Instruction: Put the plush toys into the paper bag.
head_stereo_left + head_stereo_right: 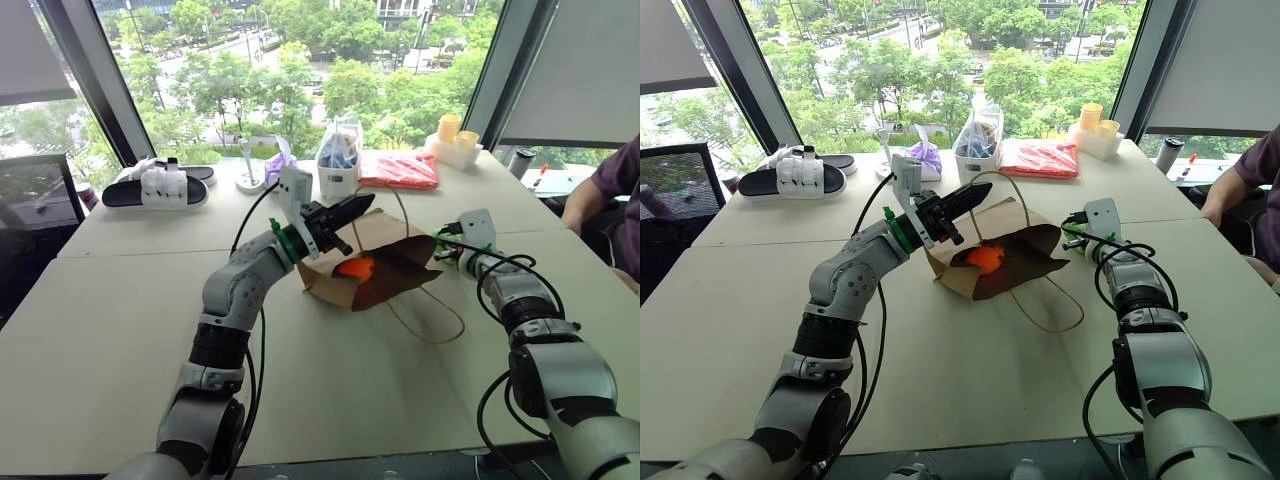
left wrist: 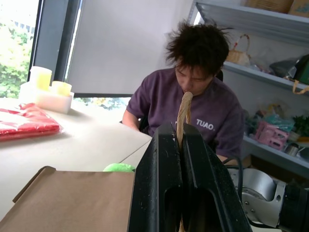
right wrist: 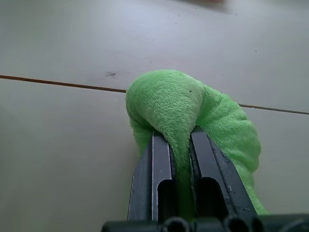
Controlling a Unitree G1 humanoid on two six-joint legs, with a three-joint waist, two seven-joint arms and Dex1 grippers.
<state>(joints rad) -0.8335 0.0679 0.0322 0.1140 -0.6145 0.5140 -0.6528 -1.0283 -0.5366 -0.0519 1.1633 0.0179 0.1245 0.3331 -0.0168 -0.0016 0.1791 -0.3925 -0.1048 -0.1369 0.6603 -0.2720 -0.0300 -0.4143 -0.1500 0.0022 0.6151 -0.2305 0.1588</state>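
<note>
On the bench (image 1: 120, 300), the right claw (image 3: 179, 145) pinches only green plush toy (image 3: 193, 111) fabric, which may slip free, while the left claw (image 2: 179, 145) clamps the paper bag (image 1: 385, 265) handle (image 2: 184, 108).

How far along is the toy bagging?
Done: the orange toy lies inside the paper bag. In hand: the left claw is shut on the bag's cord handle, and the right claw pinches the green toy on the table. Left: carry the green toy into the bag.
</note>
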